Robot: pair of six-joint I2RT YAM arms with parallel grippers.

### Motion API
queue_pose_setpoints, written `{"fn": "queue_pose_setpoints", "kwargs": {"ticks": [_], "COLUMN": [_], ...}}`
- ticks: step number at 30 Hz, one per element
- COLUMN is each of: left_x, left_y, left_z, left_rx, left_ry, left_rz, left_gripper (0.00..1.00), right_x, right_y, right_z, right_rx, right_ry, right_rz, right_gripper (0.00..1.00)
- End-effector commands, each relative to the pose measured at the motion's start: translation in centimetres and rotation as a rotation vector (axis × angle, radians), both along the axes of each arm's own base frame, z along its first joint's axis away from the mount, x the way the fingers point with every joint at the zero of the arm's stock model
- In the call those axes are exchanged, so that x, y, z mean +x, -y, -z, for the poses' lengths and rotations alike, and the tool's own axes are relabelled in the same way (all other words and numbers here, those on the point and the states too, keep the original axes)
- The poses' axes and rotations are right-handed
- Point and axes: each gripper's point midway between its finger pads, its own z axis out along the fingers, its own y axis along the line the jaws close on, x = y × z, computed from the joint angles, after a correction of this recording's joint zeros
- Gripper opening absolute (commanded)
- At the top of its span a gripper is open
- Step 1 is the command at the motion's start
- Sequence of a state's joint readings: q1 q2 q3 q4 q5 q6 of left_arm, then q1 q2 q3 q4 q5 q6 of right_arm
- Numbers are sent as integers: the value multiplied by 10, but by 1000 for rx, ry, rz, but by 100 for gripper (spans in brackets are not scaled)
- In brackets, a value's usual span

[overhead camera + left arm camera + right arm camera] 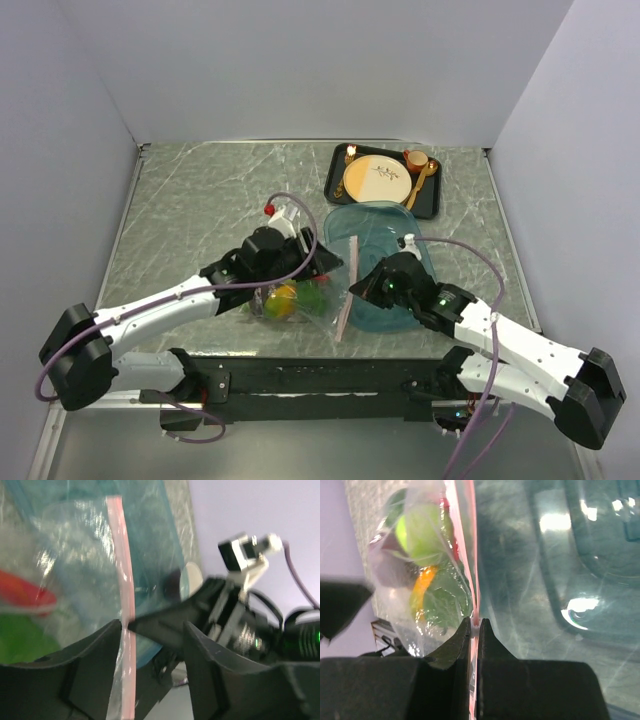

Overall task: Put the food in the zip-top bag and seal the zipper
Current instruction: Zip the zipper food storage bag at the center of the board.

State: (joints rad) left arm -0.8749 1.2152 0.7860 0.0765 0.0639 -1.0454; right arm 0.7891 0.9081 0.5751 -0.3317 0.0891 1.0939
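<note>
Zip-top bag (pixel 432 540) is glossy crinkled plastic; table (pixel 190 200) seemingly stone.

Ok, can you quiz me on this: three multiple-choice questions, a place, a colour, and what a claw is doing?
1. Where is the food? A. on the tan plate B. inside the clear bag C. in the teal tray
2. What colour is the zipper? A. blue B. pink C. black
3. What is the right gripper doing? A. standing wide open B. half open, empty C. pinching the zipper
1 B: pieces show through the plastic, left of the teal tray, far from the tan plate.
2 B: pink in both wrist views.
3 C: it is shut on the strip.
</note>
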Motion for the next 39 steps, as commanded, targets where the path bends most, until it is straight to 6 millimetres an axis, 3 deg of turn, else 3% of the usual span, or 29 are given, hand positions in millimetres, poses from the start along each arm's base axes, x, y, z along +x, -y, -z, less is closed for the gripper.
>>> {"fn": "queue_pose_setpoints", "kwargs": {"ticks": [1, 3, 7, 12, 15, 20, 22, 30, 39], "left_x": [-32, -43, -57, -74, -86, -78, -74, -49, -60], "left_y": [5, 6, 4, 11, 21, 25, 21, 20, 48], "left_z": [-8, -4, 0, 10, 24, 34, 47, 49, 45], "left_rx": [-88, -87, -90, 3, 103, 218, 287, 421, 444], "left_ry": [10, -2, -17, -11, -12, 22, 18, 90, 123], "left_rz": [119, 147, 139, 157, 195, 126, 102, -13, 30], "left_gripper": [55, 58, 75, 79, 79, 78, 77, 71, 59], "right_x": [9, 12, 16, 20, 21, 21, 20, 15, 15], "right_y": [-7, -9, -10, -13, -11, -6, -5, -1, 0], "right_z": [6, 4, -1, -12, -19, -31, -34, -38, -40], "right_rx": [85, 129, 153, 159, 153, 140, 142, 125, 108], "right_ry": [-5, -4, 5, 18, 29, 49, 51, 57, 58], "right_rz": [33, 42, 41, 37, 43, 49, 49, 38, 28], "right_gripper": [0, 0, 0, 0, 0, 0, 0, 0, 0]}}
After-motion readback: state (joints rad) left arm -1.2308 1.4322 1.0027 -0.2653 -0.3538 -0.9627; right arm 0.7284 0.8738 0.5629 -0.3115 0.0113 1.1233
